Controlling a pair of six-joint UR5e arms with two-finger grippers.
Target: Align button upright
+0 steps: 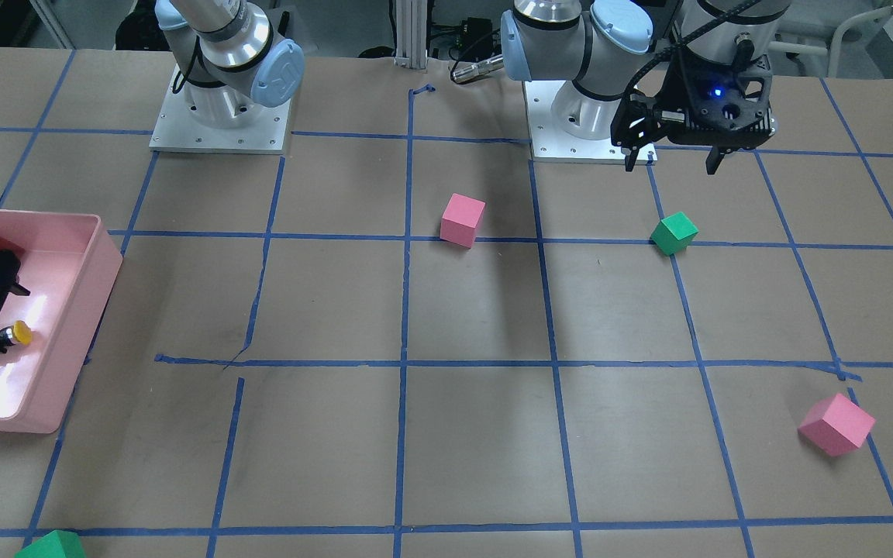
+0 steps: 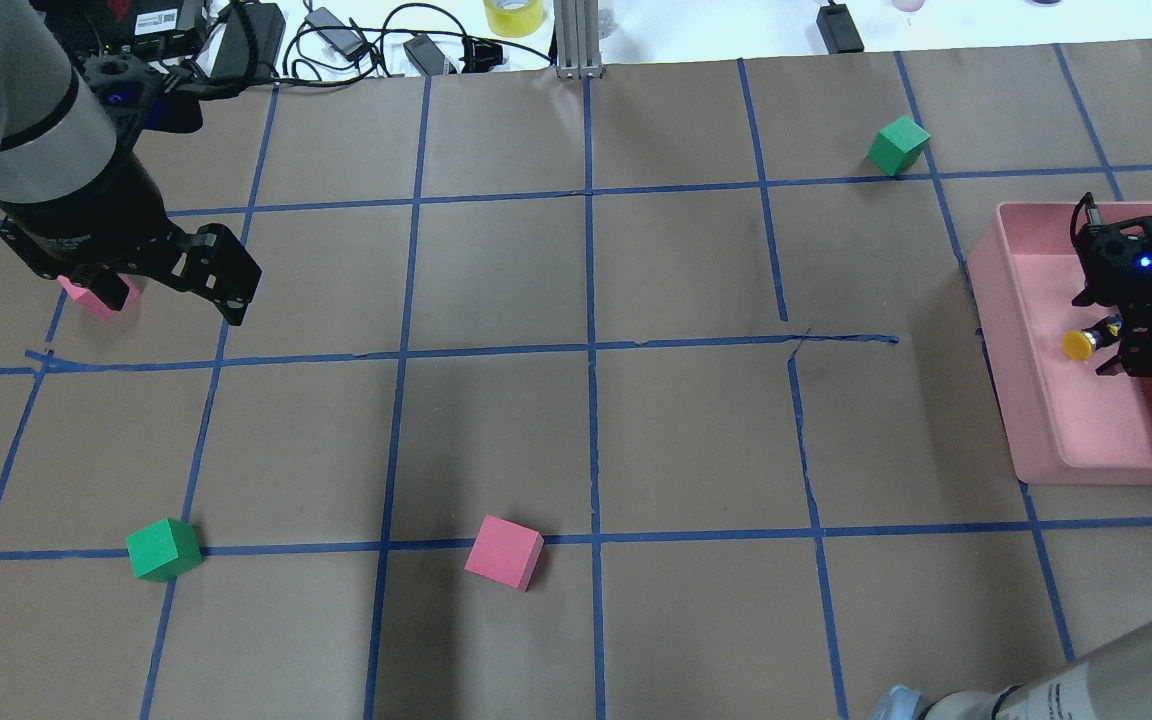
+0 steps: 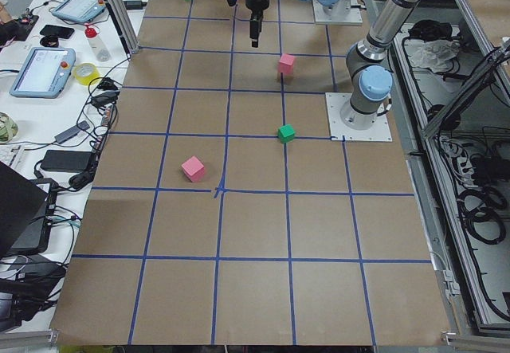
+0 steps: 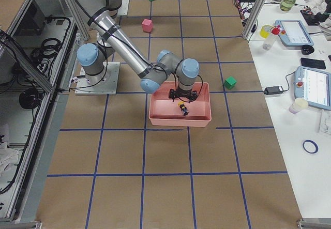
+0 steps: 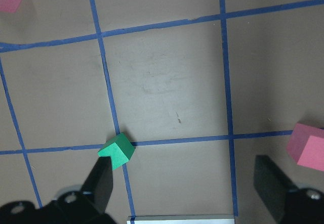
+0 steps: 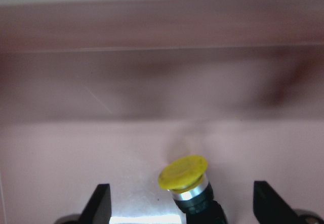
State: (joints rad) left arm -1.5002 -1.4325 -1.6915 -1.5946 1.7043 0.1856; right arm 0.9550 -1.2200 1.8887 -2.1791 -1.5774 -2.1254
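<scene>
Brown paper ruled by blue tape covers the desk (image 2: 496,430), and a pink tray (image 2: 1011,330) sits at the robot's right end. Inside that tray hangs the right claw (image 6: 182,189), its fingers spread wide and touching nothing. The left claw (image 5: 183,166) hovers over bare paper, also spread, with a green cube (image 5: 117,150) far below its fingers. A pink cube (image 2: 504,552) and another green cube (image 2: 898,145) lie well apart on the grid. Smallest is the button (image 2: 1081,343), tipped over on the tray floor between the right claw's fingers. It has a round yellow cap, a silver ring beneath it and a dark body.
</scene>
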